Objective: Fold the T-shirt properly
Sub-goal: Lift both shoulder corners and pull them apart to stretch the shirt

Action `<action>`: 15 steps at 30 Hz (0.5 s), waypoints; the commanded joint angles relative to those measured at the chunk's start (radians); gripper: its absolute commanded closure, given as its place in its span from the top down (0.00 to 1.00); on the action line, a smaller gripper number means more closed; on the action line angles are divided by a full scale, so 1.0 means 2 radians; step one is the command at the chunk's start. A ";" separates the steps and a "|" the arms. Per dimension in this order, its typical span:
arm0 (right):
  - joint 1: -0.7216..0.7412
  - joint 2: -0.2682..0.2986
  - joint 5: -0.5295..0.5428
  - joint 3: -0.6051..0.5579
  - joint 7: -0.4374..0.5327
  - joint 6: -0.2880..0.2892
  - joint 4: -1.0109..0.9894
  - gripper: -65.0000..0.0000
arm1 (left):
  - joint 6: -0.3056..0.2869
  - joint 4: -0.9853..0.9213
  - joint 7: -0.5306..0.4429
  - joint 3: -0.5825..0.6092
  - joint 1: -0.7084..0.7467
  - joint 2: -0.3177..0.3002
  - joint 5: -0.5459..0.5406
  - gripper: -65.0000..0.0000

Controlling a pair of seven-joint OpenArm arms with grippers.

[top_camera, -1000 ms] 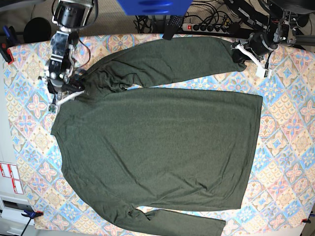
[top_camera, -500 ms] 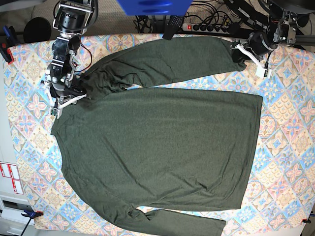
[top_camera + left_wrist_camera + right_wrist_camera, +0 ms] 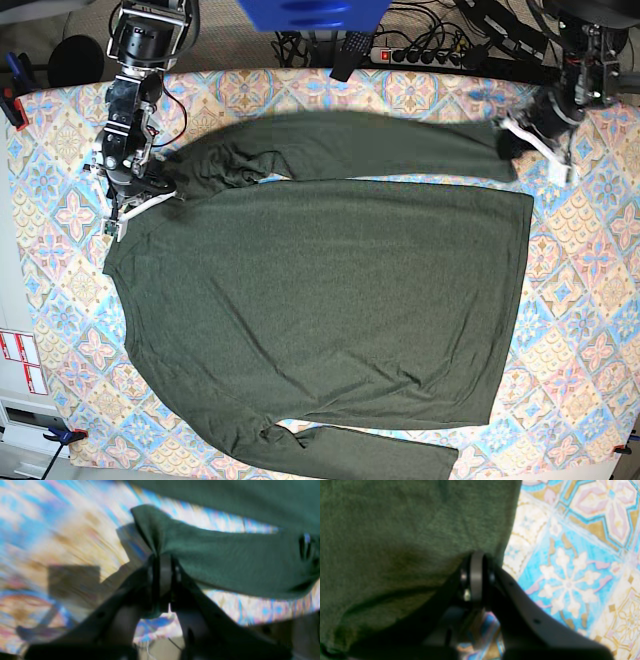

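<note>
step: sleeve fold-in | left gripper (image 3: 162,562) pinched cuff of dark olive-green knit T-shirt (image 3: 320,300) | right gripper (image 3: 476,580) clamped shoulder edge | next — likely lay sleeve across body

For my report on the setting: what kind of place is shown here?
Probably a robotics lab or workshop bench, not a home. A shirt lies on a patterned cloth clamped at the edge, with a power strip and cables behind, and robot arms.

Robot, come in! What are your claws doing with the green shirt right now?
Left gripper shut on sleeve cuff. Right gripper shut on shirt at shoulder. Nothing blocking.
</note>
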 commanded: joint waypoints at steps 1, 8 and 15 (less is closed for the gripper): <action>0.000 0.004 -0.002 0.003 -0.010 -0.002 0.005 0.00 | -0.005 0.027 -0.007 -0.016 -0.011 -0.006 -0.006 0.00; -0.001 0.004 -0.002 0.000 0.021 -0.002 0.006 0.00 | -0.005 0.035 -0.004 -0.032 -0.064 -0.007 -0.006 0.00; -0.001 0.003 -0.002 -0.001 0.028 -0.002 0.006 0.00 | -0.004 0.031 -0.003 -0.032 -0.120 -0.007 -0.001 0.00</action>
